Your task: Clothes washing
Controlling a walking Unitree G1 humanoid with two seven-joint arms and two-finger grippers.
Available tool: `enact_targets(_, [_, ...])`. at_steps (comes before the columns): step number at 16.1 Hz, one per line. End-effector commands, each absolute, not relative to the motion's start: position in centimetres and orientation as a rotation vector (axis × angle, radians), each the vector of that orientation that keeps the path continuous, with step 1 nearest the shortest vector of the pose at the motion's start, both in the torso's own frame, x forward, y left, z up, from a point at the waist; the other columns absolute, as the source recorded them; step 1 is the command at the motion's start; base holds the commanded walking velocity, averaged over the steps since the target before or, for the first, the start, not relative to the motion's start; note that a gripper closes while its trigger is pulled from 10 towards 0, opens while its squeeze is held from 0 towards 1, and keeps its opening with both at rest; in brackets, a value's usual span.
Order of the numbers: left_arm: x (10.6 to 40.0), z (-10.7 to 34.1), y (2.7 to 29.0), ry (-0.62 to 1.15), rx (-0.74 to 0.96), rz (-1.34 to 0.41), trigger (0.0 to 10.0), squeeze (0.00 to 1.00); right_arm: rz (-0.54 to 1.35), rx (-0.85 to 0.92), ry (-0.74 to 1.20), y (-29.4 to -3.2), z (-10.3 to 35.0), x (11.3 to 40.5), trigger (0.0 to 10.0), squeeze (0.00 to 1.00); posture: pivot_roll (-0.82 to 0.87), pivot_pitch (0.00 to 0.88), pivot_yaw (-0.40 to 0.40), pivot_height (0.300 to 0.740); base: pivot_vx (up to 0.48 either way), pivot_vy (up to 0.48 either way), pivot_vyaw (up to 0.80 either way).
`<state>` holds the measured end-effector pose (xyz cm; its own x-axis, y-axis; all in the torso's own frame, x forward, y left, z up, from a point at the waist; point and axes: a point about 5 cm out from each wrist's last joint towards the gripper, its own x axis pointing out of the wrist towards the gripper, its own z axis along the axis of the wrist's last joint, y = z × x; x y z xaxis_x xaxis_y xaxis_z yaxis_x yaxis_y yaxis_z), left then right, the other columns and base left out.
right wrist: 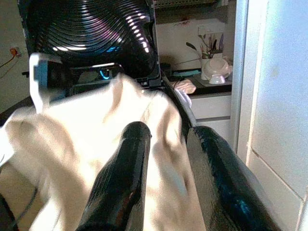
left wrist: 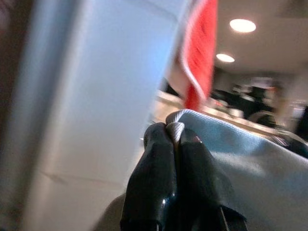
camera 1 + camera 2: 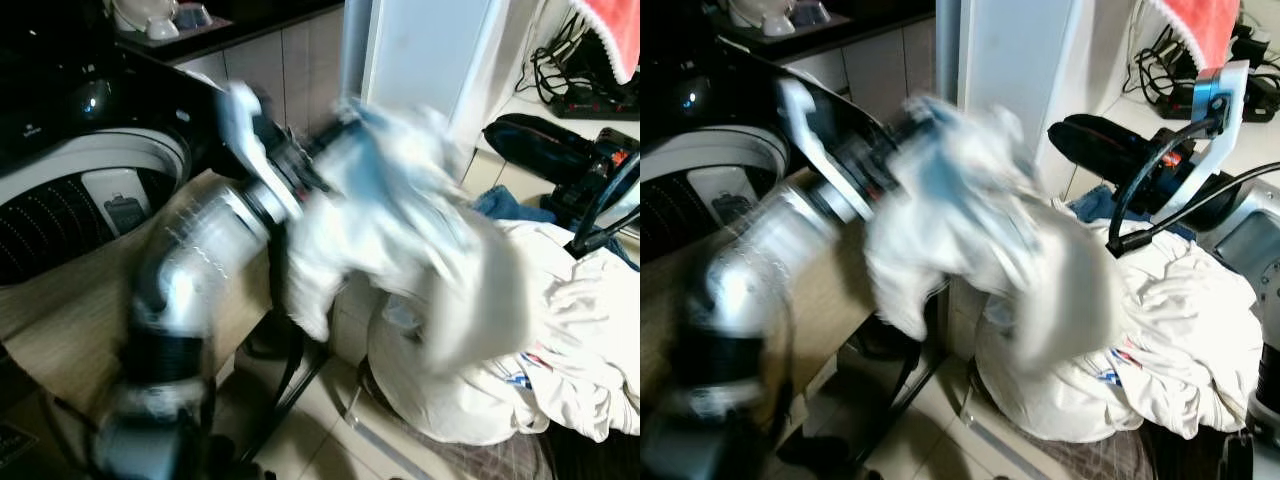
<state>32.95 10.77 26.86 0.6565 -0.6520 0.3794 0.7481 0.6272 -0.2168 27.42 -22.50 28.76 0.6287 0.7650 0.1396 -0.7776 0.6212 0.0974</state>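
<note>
Here, the left gripper (image 2: 174, 139) is pinched closed on a fold of a pale blue-white garment (image 3: 400, 190), lifted and blurred between the open washing machine (image 3: 90, 190) and the heap of white laundry (image 3: 560, 340). The right gripper (image 1: 166, 139) hovers with fingers parted.

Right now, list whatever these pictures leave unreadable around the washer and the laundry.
- Left hand: shut on the pale garment; motion blur in both eye views smears the garment's shape.
- Washing machine: the drum's contents are hidden by its rim and the picture's left edge.
- Laundry pile: single items run together, and its container is covered.
- Right hand: open, but whether it touches the cloth is unclear.
</note>
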Motion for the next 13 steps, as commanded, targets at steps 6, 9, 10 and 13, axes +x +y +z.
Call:
enact_targets(6, [30.1, 46.3, 25.7, -1.014, 0.366, 0.190, 0.0, 0.00, 0.939, 0.133, -0.146, -21.0, 29.6, 27.0, 10.0, 0.00, -0.07, 0.000, 0.019, 0.740, 0.000, 0.000, 0.00])
enact_targets(9, [33.4, 43.6, 25.4, -0.788, 0.565, 0.151, 0.0, 0.00, 0.980, 0.094, -0.112, -19.2, 28.8, 26.8, 10.0, 0.00, -0.07, 0.000, 0.018, 0.740, 0.000, 0.000, 0.00])
enact_targets(10, [34.9, 41.5, 25.1, -0.689, 0.573, 0.096, 0.1, 0.00, 0.987, 0.082, -0.095, -18.7, 28.5, 26.8, 10.0, 0.00, -0.07, 0.000, 0.018, 0.740, 0.000, 0.000, 0.00])
enact_targets(13, [39.2, 29.2, 27.0, -0.081, 0.655, 0.074, 10.0, 0.00, 1.033, 0.006, -0.011, -14.2, 26.7, 26.3, 10.0, 0.00, -0.09, 0.000, 0.027, 0.740, 0.000, 0.000, 0.00])
